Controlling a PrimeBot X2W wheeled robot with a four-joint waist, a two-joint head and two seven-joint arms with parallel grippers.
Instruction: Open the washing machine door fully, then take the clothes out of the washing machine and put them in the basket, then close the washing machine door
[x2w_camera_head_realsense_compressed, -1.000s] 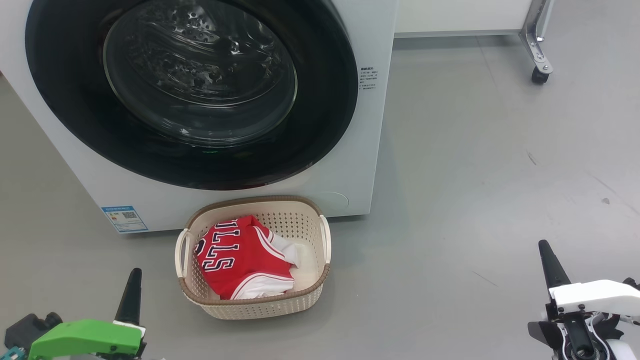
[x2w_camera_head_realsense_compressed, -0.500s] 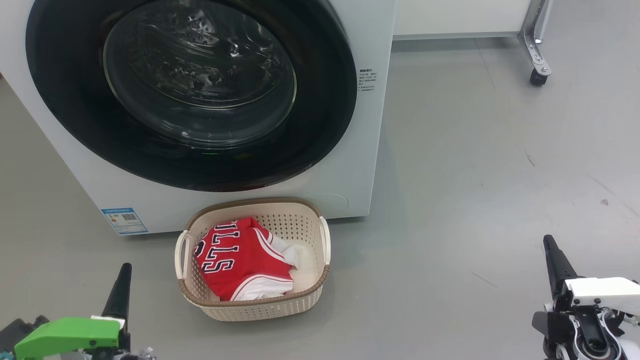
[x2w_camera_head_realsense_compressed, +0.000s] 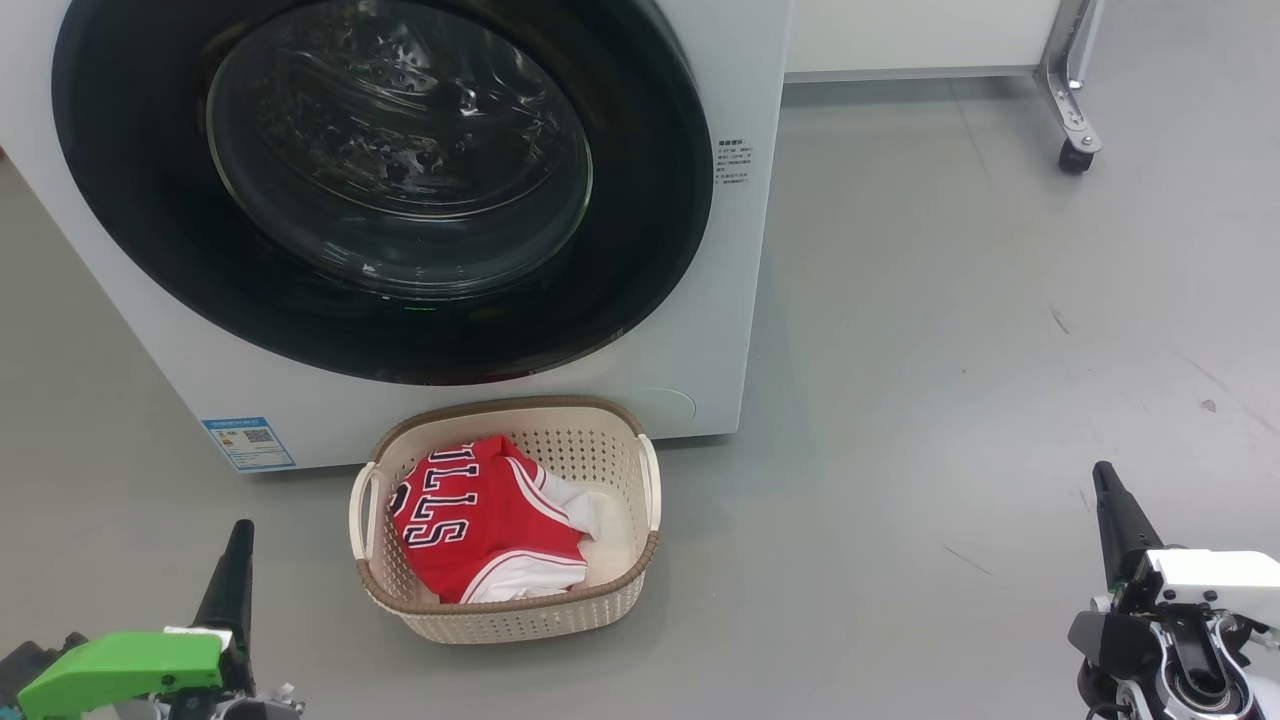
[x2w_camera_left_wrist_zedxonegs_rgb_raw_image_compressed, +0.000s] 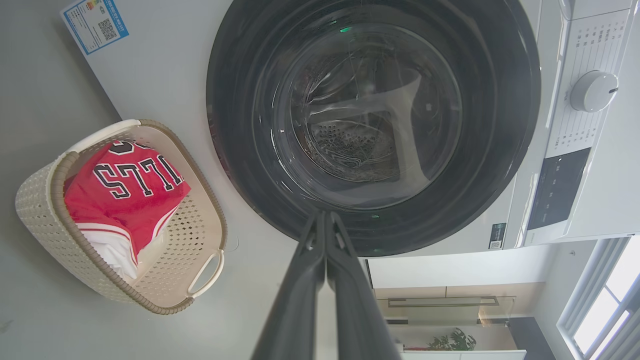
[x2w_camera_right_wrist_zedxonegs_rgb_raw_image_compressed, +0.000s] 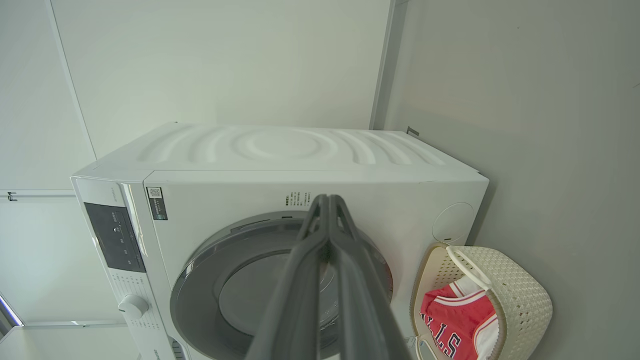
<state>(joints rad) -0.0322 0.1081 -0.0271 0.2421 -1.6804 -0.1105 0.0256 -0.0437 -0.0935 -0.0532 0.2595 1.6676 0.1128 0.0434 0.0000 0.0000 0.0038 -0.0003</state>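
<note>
My left end effector (x2w_camera_head_realsense_compressed: 240, 530) is fully closed, its fingers pressed together with nothing between them. It hangs above the floor (x2w_camera_head_realsense_compressed: 930, 380) at the lower left of the head view. My right end effector (x2w_camera_head_realsense_compressed: 1102, 472) is closed and empty too, at the lower right. Neither touches anything.

The left wrist view looks along my closed fingers (x2w_camera_left_wrist_zedxonegs_rgb_raw_image_compressed: 300, 280) at the washing machine door (x2w_camera_left_wrist_zedxonegs_rgb_raw_image_compressed: 240, 130) and adds the dial (x2w_camera_left_wrist_zedxonegs_rgb_raw_image_compressed: 593, 91) and the dark control panel (x2w_camera_left_wrist_zedxonegs_rgb_raw_image_compressed: 557, 187). The right wrist view adds the machine's rippled top. The head view adds a caster (x2w_camera_head_realsense_compressed: 1075, 158) beyond the machine's right side.

The door sits closed against the washing machine (x2w_camera_head_realsense_compressed: 725, 300). Through its glass I think I make out perforated steel, though reflections blur it.

The basket (x2w_camera_head_realsense_compressed: 508, 402) stands on the floor just in front of the machine, below the door and between my arms. The clothes (x2w_camera_head_realsense_compressed: 480, 520) lie inside it, with the red jersey on top. Grey floor spreads wide to the right of the basket and machine.
</note>
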